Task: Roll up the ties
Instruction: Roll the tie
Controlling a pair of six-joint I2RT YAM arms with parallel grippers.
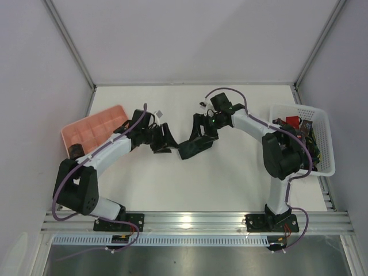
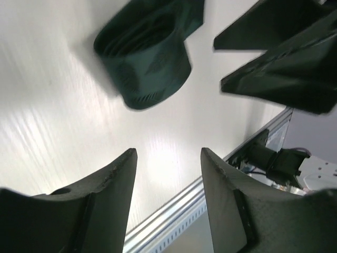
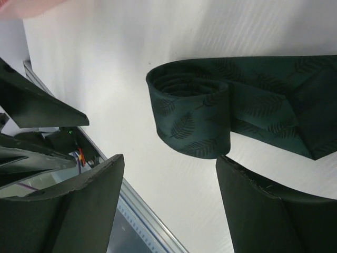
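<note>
A dark green leaf-patterned tie lies mid-table, partly rolled into a coil with its wide end trailing off to the right. The coil also shows in the left wrist view. My left gripper is open and empty, just left of the coil, with nothing between its fingertips. My right gripper is open and empty above the tie; in its wrist view one fingertip sits just below the coil. More ties, one red, lie in the white basket.
A pink compartment tray sits at the far left. A white lattice basket stands at the right edge. A metal rail runs along the near table edge. White walls enclose the back and sides.
</note>
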